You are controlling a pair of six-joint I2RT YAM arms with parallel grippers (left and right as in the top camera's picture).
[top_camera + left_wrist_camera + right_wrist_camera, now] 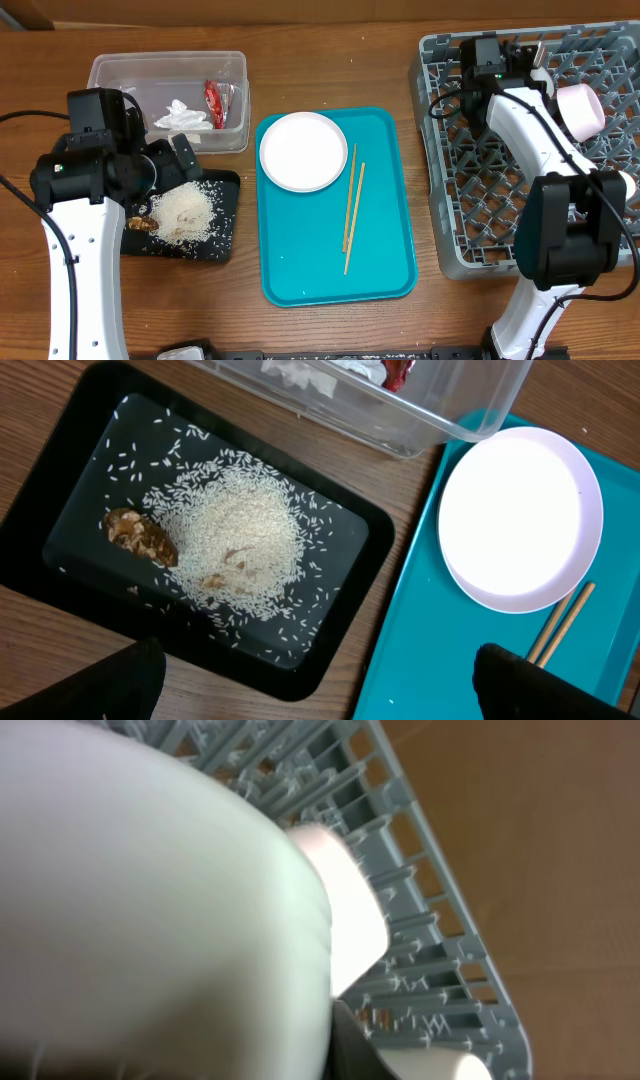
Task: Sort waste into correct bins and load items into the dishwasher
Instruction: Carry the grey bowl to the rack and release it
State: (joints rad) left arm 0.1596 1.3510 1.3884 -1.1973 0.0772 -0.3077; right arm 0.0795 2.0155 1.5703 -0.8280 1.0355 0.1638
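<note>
L gripper hangs over the black tray near the table's left edge, fingers wide apart, holding nothing. R gripper is at the grey rack by the right edge, close against 1 pinkish bowl; it is nearly closed; whether it is starting to open, I cannot tell.

Count:
- 1 plate and 2 chopsticks on the teal tray, mid-table.
- 1 red wrapper and 1 tissue in the clear tub, far-left corner.
- 1 rice pile and 1 brown scrap in the black tray.
</note>
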